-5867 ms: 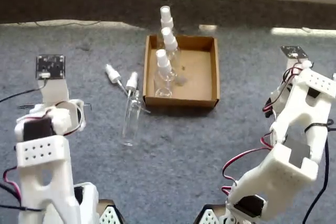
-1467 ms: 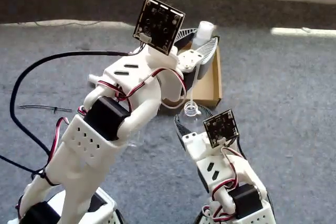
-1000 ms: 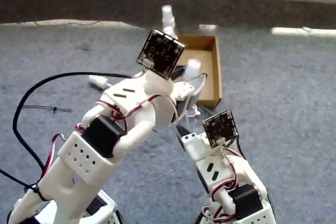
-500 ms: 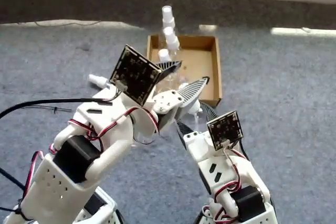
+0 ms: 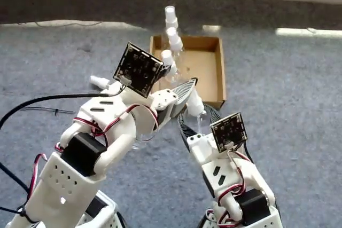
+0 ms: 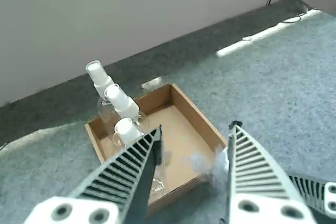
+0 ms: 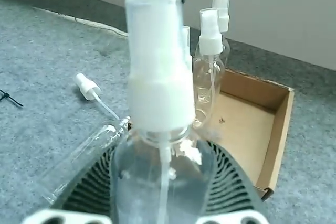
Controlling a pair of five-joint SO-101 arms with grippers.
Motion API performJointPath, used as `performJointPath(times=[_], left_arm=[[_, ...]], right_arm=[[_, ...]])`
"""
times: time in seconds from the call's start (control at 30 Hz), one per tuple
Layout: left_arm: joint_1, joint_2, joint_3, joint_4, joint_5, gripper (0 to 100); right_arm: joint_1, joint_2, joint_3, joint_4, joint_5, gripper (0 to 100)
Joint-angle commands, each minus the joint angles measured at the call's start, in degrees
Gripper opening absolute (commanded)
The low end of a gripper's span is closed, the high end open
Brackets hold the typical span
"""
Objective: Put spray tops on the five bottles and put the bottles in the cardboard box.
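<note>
The clear bottle (image 7: pixel 157 187) looks empty, light and smooth-walled, likely to slip or tip, so it is best held round its body, never by the spray top (image 7: pixel 157 77), which may sit loose. The right hand (image 7: pixel 160 179) is clamped on that body, holding it upright just short of the cardboard box (image 5: pixel 219 73); the left hand (image 6: pixel 195 129) hangs just over the top, spread apart and gripping nothing

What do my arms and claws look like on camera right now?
Left arm and right arm: white plastic shells, black motors, small holes, red, black and white wires. Each wrist carries a square dark circuit board. A thick black cable trails from the left arm. Left claw and right claw have black ribbed fingers.
</note>
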Motion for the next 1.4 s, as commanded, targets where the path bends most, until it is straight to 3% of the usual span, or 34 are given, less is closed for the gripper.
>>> performJointPath(times=[0.0,0.2,0.37,0.6,0.73,0.9,1.1,1.37], left_arm=[[5.1,0.0,-0.3,0.0,-0.4,20],[5.5,0.1,0.2,0.4,-0.5,20],[4.7,-0.5,-1.5,0.4,-5.5,20],[-4.9,-0.5,-20.7,15.1,-6.1,20],[-12.4,-0.5,-23.6,21.8,-6.1,20],[-22.4,-0.5,-17.2,23.4,-6.1,20],[-29.6,-0.5,-3.5,22.5,-5.9,20],[-38.8,-0.5,20.1,5.0,-5.7,20]], right_arm=[[-0.2,-0.5,-3.8,-0.2,-0.8,0.4],[-0.2,-0.5,-3.9,-0.2,-0.8,0.4],[-0.1,-0.5,-4.1,-0.4,-0.8,0.4],[8.8,0.2,-4.3,-5.6,-0.6,0.4],[12.1,3.9,-4.8,-9.5,-0.4,0.4],[15.9,18.2,-12.2,-16.9,-0.4,0.4],[16.8,42.1,-25.6,-27.0,-0.6,0.4],[16.7,76.3,-41.2,-43.9,-0.4,0.4]])
